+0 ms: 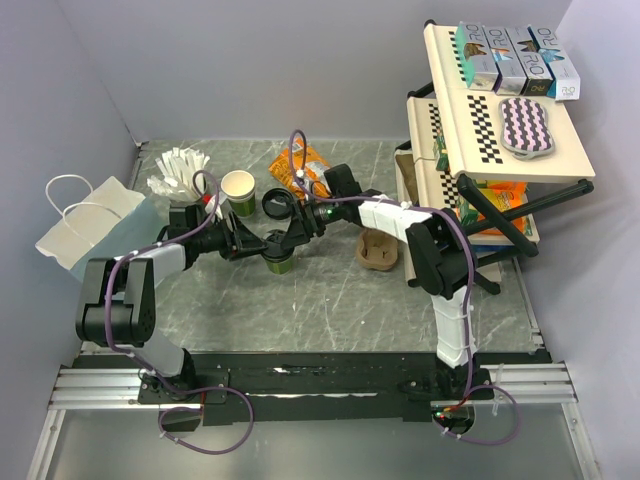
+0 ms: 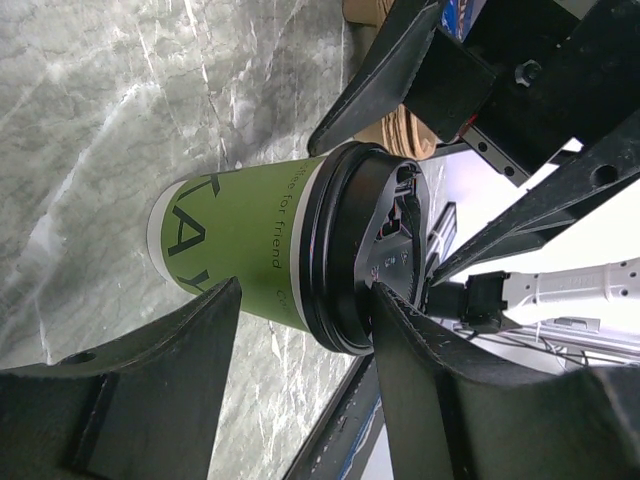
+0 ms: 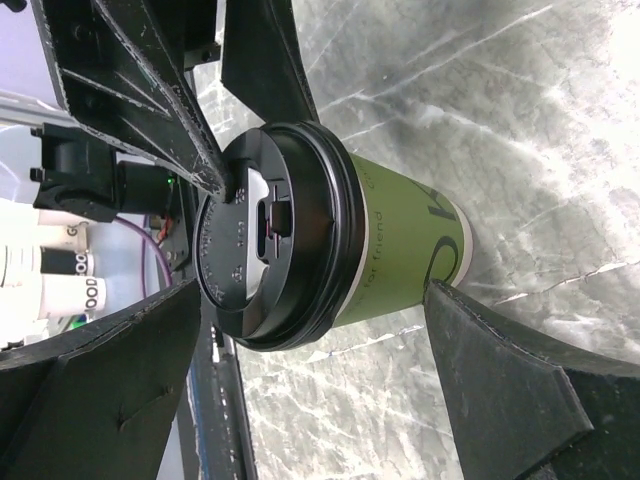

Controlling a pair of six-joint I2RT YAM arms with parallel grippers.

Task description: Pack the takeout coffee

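Note:
The takeout coffee [image 1: 281, 262] stands upright mid-table, a green-banded paper cup with a black lid, and shows large in both wrist views [image 2: 240, 240] [image 3: 400, 240]. My left gripper [image 1: 262, 248] reaches it from the left with its jaws apart [image 2: 305, 290]. One left fingertip [image 2: 385, 310] rests on the lid's rim. The other fingertip [image 2: 225, 300] sits beside the green body without clamping it. My right gripper [image 1: 296, 240] comes in from the right and stands wide open [image 3: 312, 290]. Its fingers [image 3: 480, 360] span the cup's height without touching it.
A white paper bag [image 1: 85, 225] stands at the left. Behind the cup are a lidless cup [image 1: 238, 190], a spare black lid [image 1: 277, 205], a cup of white sticks [image 1: 180, 170] and an orange packet [image 1: 303, 165]. A brown cup carrier [image 1: 378, 250] and a loaded rack [image 1: 490, 120] are at the right.

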